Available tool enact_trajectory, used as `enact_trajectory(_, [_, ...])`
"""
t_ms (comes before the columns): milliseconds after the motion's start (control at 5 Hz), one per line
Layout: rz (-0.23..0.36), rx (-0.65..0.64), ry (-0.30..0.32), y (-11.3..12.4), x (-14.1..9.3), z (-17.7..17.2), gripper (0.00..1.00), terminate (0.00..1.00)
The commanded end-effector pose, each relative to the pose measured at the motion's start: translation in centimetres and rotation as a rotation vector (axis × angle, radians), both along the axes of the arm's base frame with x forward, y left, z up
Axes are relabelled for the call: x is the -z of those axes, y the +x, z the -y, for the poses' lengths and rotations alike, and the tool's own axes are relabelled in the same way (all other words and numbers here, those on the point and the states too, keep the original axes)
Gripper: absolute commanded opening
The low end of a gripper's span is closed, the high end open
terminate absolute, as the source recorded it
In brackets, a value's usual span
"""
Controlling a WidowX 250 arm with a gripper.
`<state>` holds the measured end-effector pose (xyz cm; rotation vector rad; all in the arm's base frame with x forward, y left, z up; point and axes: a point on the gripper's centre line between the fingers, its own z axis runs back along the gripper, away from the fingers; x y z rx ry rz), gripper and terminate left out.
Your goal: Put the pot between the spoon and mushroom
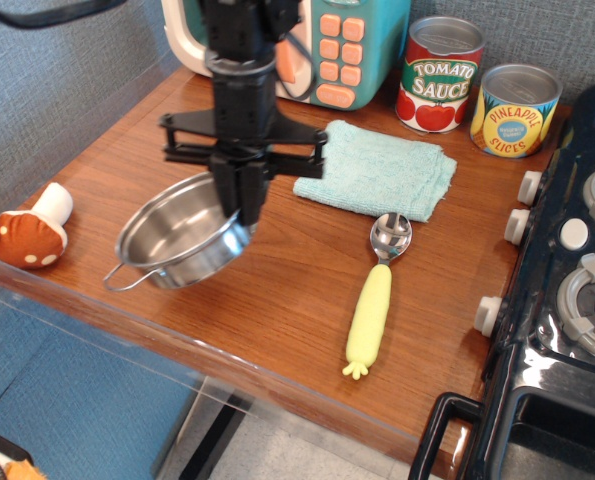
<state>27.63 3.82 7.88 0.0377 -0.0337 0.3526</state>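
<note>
The shiny steel pot (177,243) hangs tilted just above the wooden table (277,290), between the mushroom and the spoon. My black gripper (244,212) is shut on the pot's right rim, coming down from above. The mushroom (32,232), with a reddish-brown dotted cap and white stem, lies on its side at the table's left edge. The spoon (377,290), with a metal bowl and pale-yellow handle, lies to the right of the pot. A wire loop handle sticks out at the pot's lower left.
A light-blue cloth (377,178) lies behind the spoon. A toy microwave (317,45) stands at the back, with a tomato sauce can (439,78) and a pineapple can (515,110) to its right. A dark toy stove (567,300) borders the right side.
</note>
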Motion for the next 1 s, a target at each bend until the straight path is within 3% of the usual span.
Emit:
enact_trajectory(0, [0.010,-0.037,-0.007,0.3,0.2,-0.6,1.00,0.00])
enact_trajectory(200, [0.005,-0.038,-0.010,0.3,0.0,-0.5,1.00,0.00])
enact_trajectory(600, [0.109,0.063,-0.054,0.2,-3.0,1.0,1.00,0.00])
enact_trajectory(800, [0.133,0.085,-0.050,0.2,-2.6,0.8,1.00,0.00])
